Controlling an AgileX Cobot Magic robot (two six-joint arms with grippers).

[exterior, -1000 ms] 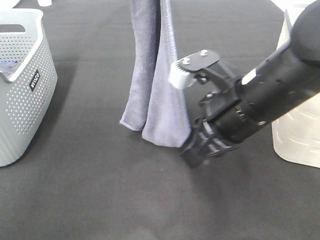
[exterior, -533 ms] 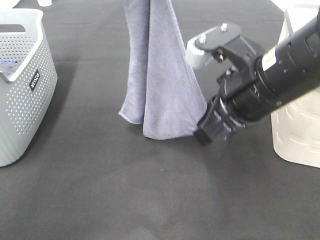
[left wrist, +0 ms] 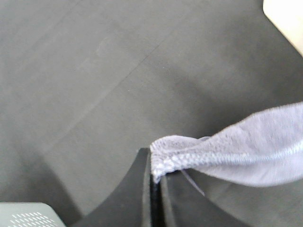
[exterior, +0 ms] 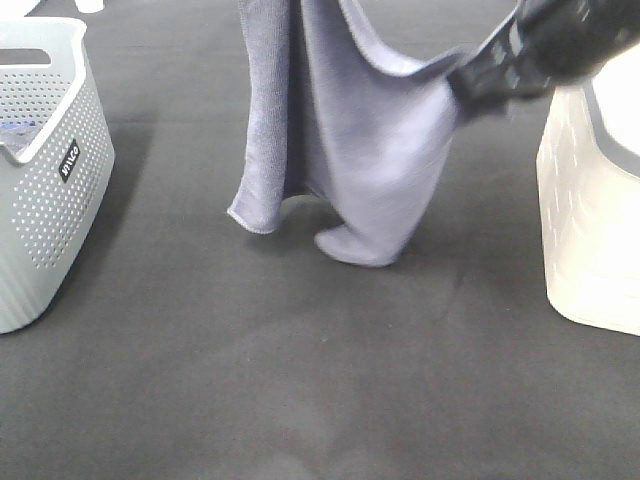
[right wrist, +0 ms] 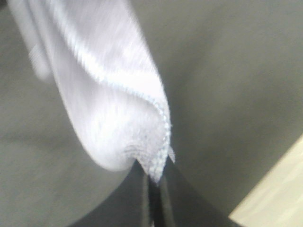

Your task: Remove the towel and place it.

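The grey-lavender towel (exterior: 350, 150) hangs over the middle of the dark table (exterior: 300, 380), its lowest fold clear of the surface. My right gripper (exterior: 462, 82) is shut on one corner and holds it up at the right, near the cream basket. In the right wrist view the towel (right wrist: 109, 94) is pinched between the shut black fingers (right wrist: 154, 189). My left gripper is out of the high view at the top. In the left wrist view it (left wrist: 155, 177) is shut on the towel's stitched hem (left wrist: 227, 151).
A grey perforated basket (exterior: 40, 170) stands at the left edge of the table. A cream basket (exterior: 590, 220) stands at the right edge, close below my right arm. The dark table surface stretches across the front.
My right gripper has closed on the towel's lower corner and lifted it up and to the right, spreading the cloth. The arm has risen mostly out of the high view.
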